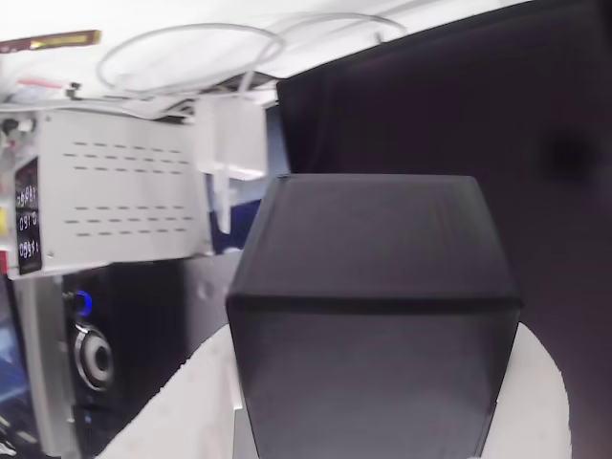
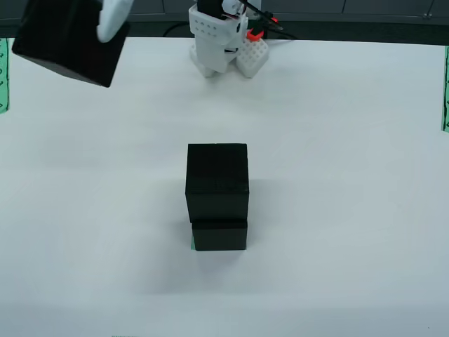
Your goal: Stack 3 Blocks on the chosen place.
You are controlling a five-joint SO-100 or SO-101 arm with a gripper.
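In the view from above, two black blocks stand stacked mid-table: the upper block (image 2: 217, 172) sits on the lower block (image 2: 219, 235). A thin green sliver of the chosen place (image 2: 192, 243) peeks out at the lower block's left foot; the rest is hidden. A third black block (image 2: 63, 45) hangs tilted in the air at the top left, with my gripper (image 2: 88, 24) shut on it and one white finger (image 2: 114, 17) showing at its right side. In the view that rides on the gripper, this block (image 1: 373, 316) sits close up between the white fingers (image 1: 186, 402).
The arm's white base (image 2: 221, 42) with red parts stands at the table's far edge. Green striped strips (image 2: 3, 77) mark the left and right borders. The riding view shows a white vented box (image 1: 115, 191), a speaker (image 1: 94, 359) and a dark screen (image 1: 478, 96) behind.
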